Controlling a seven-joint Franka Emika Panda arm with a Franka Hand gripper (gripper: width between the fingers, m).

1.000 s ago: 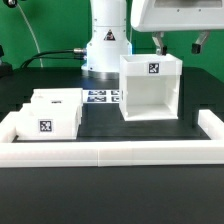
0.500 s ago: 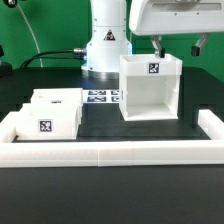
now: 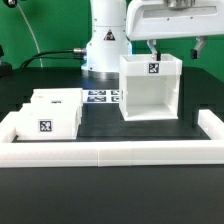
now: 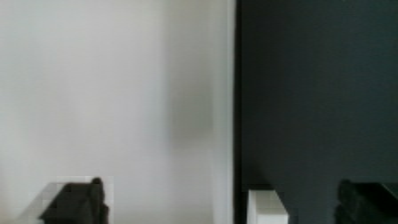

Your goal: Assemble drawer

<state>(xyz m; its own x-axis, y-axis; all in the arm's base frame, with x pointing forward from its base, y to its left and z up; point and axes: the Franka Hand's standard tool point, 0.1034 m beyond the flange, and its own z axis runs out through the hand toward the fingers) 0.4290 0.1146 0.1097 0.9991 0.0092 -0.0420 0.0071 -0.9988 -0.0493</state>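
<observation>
The drawer's tall white housing [image 3: 150,88] stands on the black table right of centre, its open side facing the front and a tag on its top front edge. Two small white trays [image 3: 45,121] [image 3: 57,98] sit together at the exterior view's left, the front one showing a tag. My gripper [image 3: 175,46] hangs open and empty just above and behind the housing's top, fingers spread less wide than the housing. In the wrist view the gripper [image 4: 222,205] is open; a blurred white surface [image 4: 107,100] fills one half, a dark one the other.
A long low white border wall [image 3: 110,152] runs along the front and both sides. The marker board [image 3: 99,97] lies flat between the trays and the housing. The robot's white base [image 3: 105,45] stands behind it, with a black cable at the back left.
My gripper has shifted a little toward the exterior view's left above the housing, still open. The housing and trays have not moved.
</observation>
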